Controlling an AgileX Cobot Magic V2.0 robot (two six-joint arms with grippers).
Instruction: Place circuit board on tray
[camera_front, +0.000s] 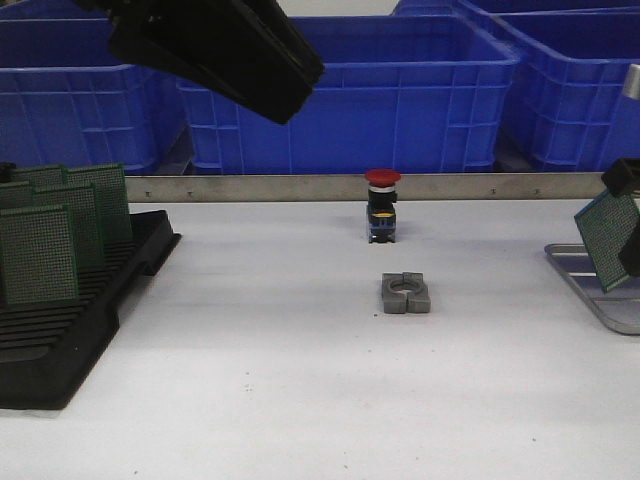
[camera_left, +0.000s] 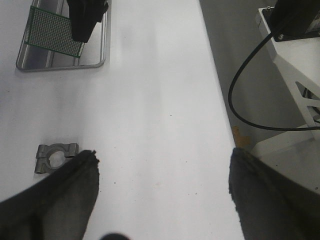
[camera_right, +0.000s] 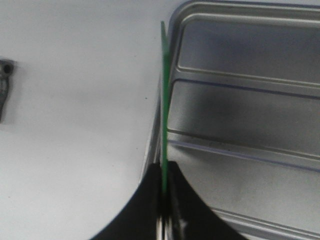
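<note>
Here, your right fingers: the right gripper (camera_right: 163, 210) is pinched tight on the circuit board (camera_right: 163, 110), which you see edge-on, rising straight out from between the fingers (camera_right: 145, 205).
Board against the tray: it hangs tilted above the tray (camera_right: 240, 115), over the rim on the side facing the grey clamp block (camera_front: 406, 293); whether its lower corner touches the metal, you cannot tell.
Your left fingers: the left gripper (camera_left: 162, 170) is spread wide with nothing between the pads, high above the table (camera_front: 300, 400), well apart from the tray.
Between you and the tray: the clamp block lies flat toward the table's middle; the red-capped push button (camera_front: 382, 205) stands just behind it.
Far from the tray: the black slotted rack (camera_front: 70, 320) holds more green boards (camera_front: 40, 255) upright.
Behind the tray: blue bins (camera_front: 400, 100) line the back.
</note>
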